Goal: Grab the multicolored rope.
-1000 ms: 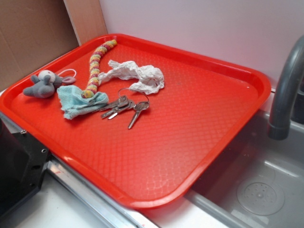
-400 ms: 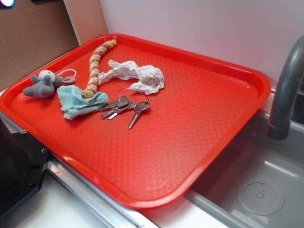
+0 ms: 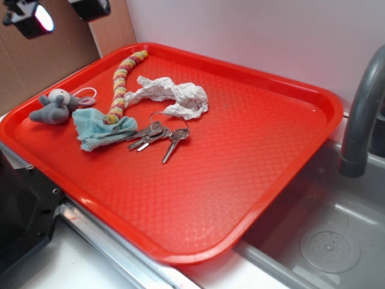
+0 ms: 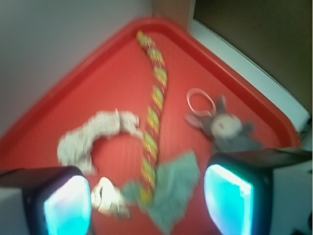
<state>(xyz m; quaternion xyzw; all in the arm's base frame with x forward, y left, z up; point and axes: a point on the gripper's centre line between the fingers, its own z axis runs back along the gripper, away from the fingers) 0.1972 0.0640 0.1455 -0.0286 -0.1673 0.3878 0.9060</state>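
In the wrist view the multicolored rope (image 4: 152, 117) lies on the red tray (image 4: 93, 83) with its long axis running from 12 to 6 o'clock, its near end on the light blue cloth (image 4: 171, 191), centred between the wide-spread, empty fingers (image 4: 66, 205).
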